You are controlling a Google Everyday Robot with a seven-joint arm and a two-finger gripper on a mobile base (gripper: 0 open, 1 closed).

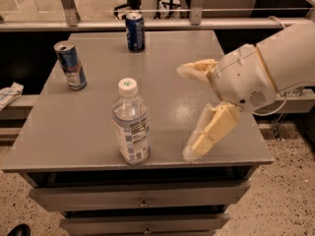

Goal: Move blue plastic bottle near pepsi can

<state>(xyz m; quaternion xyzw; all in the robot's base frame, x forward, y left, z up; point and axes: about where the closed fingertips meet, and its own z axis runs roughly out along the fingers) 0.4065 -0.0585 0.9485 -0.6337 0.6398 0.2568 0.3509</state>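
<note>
The arm [290,53] reaches in from the right of the worktop [167,48], with its bulky white wrist [241,80] over the worktop's right edge. The tool [184,112] hangs above the worktop's right front part. Its two cream fingers [211,132] are spread wide apart, the upper pointing left and the lower angled down toward the worktop's front edge.

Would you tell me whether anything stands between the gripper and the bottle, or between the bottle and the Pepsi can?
Nothing visible does. The open gripper hovers right of the bottle; only bare tabletop leads to the Pepsi can.
</note>
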